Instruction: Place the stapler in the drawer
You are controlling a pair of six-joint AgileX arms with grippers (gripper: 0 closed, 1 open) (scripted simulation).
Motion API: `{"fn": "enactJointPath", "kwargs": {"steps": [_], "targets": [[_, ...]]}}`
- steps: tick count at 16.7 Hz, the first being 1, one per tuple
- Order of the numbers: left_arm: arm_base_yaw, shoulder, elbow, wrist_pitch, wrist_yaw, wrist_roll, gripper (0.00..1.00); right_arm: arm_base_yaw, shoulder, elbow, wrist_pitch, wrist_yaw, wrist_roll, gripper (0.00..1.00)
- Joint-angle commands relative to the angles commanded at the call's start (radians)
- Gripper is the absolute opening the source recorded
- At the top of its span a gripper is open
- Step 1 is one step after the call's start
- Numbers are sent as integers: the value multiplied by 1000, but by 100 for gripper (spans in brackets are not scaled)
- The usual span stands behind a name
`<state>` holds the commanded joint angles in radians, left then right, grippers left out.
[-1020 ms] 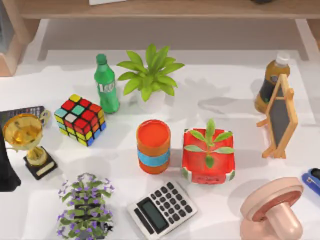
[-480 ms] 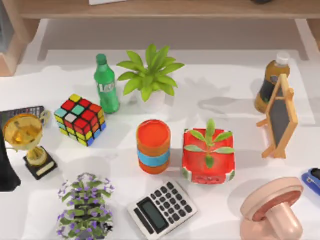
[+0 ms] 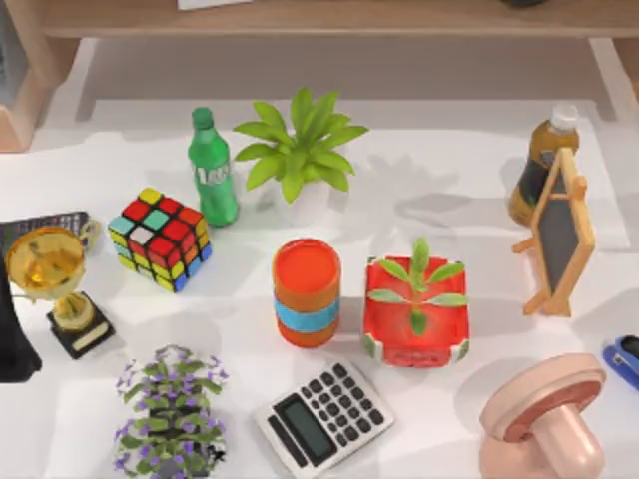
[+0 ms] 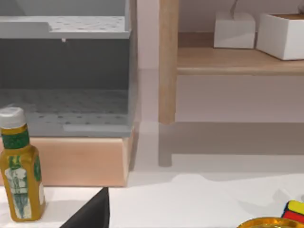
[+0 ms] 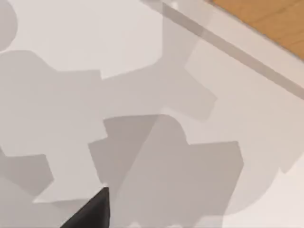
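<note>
so the stapler sits right at the tabletop's right edge, toward the near right corner, partly cut off by the frame. blue body, black part on top. it lies just beside the big pink mushroom-shaped thing, nothing touching it.

left arm is a dark shape at the left edge of the tabletop, next to the gold trophy. a dark sliver of the left gripper shows in the left wrist view, and a similar sliver of the right gripper in the right wrist view over bare white tabletop. can't tell for either one whether it's wide or narrow.

rest of the tabletop is busy: calculator at the near edge, orange cup and red planter mid-table, colour cube, green bottle, and a small chalkboard near the right edge. left wrist view also has a grey open drawer with a yellow bottle in front of it.
</note>
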<state>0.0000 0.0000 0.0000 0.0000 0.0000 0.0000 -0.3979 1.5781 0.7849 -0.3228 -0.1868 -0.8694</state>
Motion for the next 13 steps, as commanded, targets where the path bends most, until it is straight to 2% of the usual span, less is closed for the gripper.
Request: {"fn": "enactJointPath", "kwargs": {"steps": [3,6,9,13], "targets": [[0,0,0,0,0,0,100,201,-31,78,-308,76,130,100],[0,0,0,0,0,0,100,377,-40,142,-525,135,238,100],[0,0,0,0,0,0,100,495,-33,186,-650,173,313,100],[0,0,0,0,0,0,100,527,-26,200,-682,184,335,100]]}}
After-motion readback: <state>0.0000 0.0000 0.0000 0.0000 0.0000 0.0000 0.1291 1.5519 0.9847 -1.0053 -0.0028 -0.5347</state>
